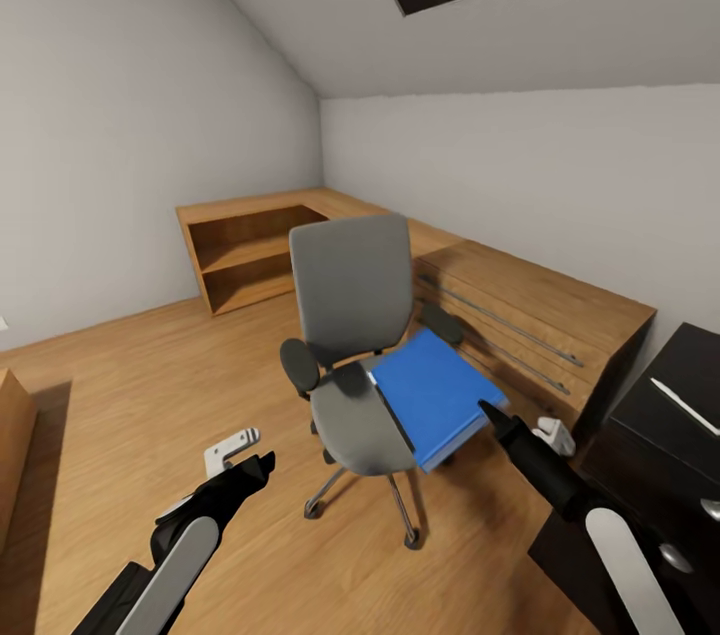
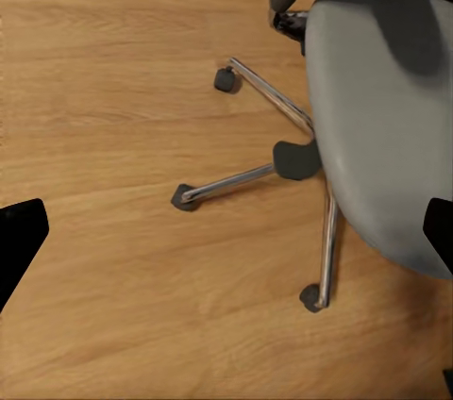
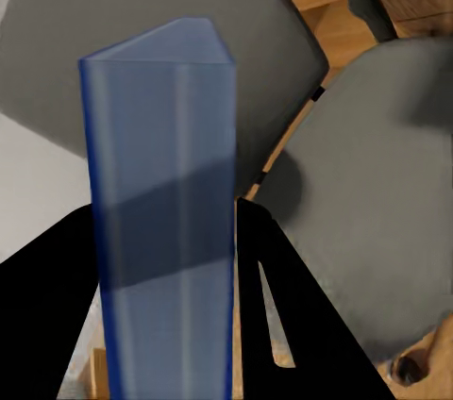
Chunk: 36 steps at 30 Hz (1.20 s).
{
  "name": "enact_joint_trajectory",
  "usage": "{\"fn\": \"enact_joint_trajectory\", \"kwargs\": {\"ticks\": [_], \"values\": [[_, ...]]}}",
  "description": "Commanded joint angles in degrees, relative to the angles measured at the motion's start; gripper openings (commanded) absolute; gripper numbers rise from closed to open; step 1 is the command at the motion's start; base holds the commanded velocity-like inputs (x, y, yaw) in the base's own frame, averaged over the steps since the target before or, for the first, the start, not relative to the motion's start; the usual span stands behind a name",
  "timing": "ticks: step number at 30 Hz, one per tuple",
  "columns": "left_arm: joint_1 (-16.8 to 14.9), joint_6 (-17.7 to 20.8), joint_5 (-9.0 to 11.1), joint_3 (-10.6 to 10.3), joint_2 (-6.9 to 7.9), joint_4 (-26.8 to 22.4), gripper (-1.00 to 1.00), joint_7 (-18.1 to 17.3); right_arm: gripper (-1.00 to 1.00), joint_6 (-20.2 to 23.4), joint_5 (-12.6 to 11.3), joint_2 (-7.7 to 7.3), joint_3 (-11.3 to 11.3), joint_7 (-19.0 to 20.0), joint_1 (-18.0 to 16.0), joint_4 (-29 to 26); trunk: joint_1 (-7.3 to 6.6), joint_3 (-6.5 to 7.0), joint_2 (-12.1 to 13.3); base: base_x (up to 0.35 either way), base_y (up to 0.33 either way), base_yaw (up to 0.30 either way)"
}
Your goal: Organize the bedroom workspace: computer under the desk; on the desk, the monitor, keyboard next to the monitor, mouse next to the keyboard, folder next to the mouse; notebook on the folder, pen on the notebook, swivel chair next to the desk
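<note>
The swivel chair (image 1: pixel 352 300) stands mid-room on the wooden floor, its grey seat (image 2: pixel 382 126) and chrome base visible in the left wrist view. The bright blue folder (image 1: pixel 430 390) lies slanted over the seat's right side. My right gripper (image 1: pixel 492 412) is shut on its near right corner, and the right wrist view shows the folder (image 3: pixel 165 164) pinched between the black fingers (image 3: pixel 274 268). My left gripper (image 1: pixel 250 460) hangs open over the floor left of the chair base, nothing between its fingers (image 2: pixel 19 240). The black desk (image 1: pixel 690 355) is at the right edge, with the white pen (image 1: pixel 683 405) on top.
A light wooden dresser (image 1: pixel 540 300) with long bar handles runs along the wall behind the chair, joining a low open shelf (image 1: pixel 250 255) in the corner. A small white part of my right gripper shows between dresser and desk. Open floor spreads to the left.
</note>
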Motion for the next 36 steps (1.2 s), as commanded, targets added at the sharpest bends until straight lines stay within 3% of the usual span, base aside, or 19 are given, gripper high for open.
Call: {"fn": "enact_joint_trajectory", "kwargs": {"ticks": [1,2,6,9,24,36], "values": [[-0.1,0.1,0.3,-0.1,0.04,0.0,1.00,0.4,-1.00,0.4,-0.6,0.04,-0.1,0.9,0.1,-0.2,-0.23,0.13,0.4,0.000,0.000,0.000],[-0.1,0.1,0.3,-0.1,0.04,0.0,1.00,0.4,-1.00,0.4,-0.7,0.05,-0.1,1.4,0.2,-0.2,-0.45,0.31,0.8,0.000,0.000,0.000],[0.0,0.1,0.3,-0.1,0.02,0.0,1.00,0.4,-1.00,0.5,-0.7,-0.04,-0.2,9.8,1.8,-0.3,-1.33,1.03,2.4,0.000,0.000,0.000],[-0.1,0.1,0.3,-0.1,0.02,0.0,1.00,0.4,-1.00,0.7,-0.5,-0.09,-0.2,11.7,2.2,-0.2,-1.99,1.56,3.6,0.000,0.000,0.000],[-0.1,0.1,0.2,-0.2,-0.07,0.1,1.00,0.4,-1.00,-2.1,-0.7,0.06,-0.3,12.1,2.3,-0.1,-5.28,4.17,9.6,0.000,0.000,-0.013],[0.0,0.0,0.3,-0.1,0.19,0.0,1.00,0.4,-1.00,-2.3,-0.6,0.01,-0.4,12.1,2.3,-0.1,-7.92,6.34,14.4,0.000,0.000,-0.240]]}}
